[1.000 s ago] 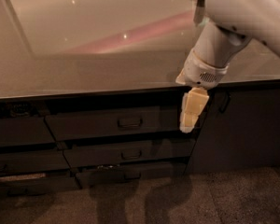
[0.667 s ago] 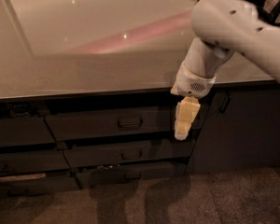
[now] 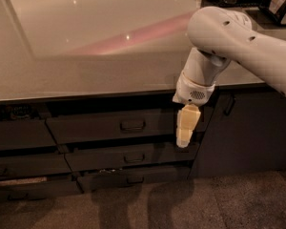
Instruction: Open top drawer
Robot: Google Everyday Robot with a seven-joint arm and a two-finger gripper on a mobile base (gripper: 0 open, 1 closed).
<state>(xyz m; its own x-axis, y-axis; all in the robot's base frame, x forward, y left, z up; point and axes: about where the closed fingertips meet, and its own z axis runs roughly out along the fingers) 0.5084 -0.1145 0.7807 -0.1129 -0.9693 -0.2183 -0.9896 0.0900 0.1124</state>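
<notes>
Jaws at rt end of top drawer (image 3: 86,128), below counter (image 3: 86,75) edge

One camera, set high in front of the top drawer (image 3: 86,128) and pitched down at it. Mid range: the frame runs from the surface (image 3: 86,61) above the drawer to the floor below it. The gripper (image 3: 183,138) hangs at the drawer's right end.

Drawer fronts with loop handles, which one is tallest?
The top drawer, directly under the countertop; the lower drawers are slimmer. The claw hangs before its right end.
</notes>
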